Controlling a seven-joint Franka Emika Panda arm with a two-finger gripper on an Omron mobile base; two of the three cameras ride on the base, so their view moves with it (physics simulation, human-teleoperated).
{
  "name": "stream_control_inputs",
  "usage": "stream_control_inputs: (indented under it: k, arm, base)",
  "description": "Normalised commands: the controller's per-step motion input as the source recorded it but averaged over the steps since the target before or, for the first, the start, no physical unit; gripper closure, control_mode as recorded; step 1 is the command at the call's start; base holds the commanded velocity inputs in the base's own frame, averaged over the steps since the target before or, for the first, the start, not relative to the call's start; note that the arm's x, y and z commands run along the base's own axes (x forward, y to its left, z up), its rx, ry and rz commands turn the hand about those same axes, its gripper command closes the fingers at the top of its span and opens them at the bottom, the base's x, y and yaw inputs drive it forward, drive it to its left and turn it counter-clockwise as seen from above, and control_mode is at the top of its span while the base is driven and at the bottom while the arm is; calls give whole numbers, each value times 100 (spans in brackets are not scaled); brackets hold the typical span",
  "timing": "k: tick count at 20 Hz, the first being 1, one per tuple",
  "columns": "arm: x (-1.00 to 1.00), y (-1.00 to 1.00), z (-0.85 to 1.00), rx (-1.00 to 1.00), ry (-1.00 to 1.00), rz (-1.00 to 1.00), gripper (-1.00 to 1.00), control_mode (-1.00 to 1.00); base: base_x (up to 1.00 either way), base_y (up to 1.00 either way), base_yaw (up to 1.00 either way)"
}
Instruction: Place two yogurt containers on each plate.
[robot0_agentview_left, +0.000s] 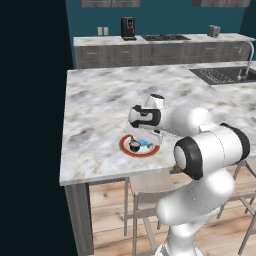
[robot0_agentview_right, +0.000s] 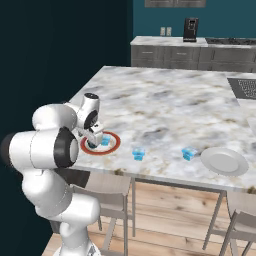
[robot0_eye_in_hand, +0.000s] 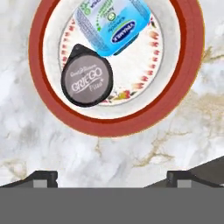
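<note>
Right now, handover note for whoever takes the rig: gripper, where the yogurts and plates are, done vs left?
Gripper: open, holds nothing, above the red-rimmed plate.
Red-rimmed plate: done; black yogurt cup and one blue yogurt cup sit on it, touching.
White plate: bare, near the counter's front edge.
Two blue cups stand on the counter between the plates.
Left: move both onto the white plate.

black cup's lid (robot0_eye_in_hand: 86, 79) reads "griego" — blue cup's label (robot0_eye_in_hand: 117, 22) perhaps "yoplait", blurred.
</note>
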Motion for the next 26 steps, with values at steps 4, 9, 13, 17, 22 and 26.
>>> stream_control_inputs:
  k: [4,9,13,17,22,26]
  arm:
    - [-73,-20,18,-8,-11,48,-100,-100]
    - [-78,-13,13,-12,-23,59,-100,-100]
    - [-73,-6,8,-10,-32,39,-100,-100]
    - [-56,0,9,-3,-29,13,-100,-100]
    - [-1,0,2,1,-3,0,-100,-100]
    - [0,0,0,0,0,0,-100,-100]
  base:
    - [0,0,0]
    - [0,0,0]
    - [0,0,0]
    - [0,0,0]
    - [0,0,0]
    - [0,0,0]
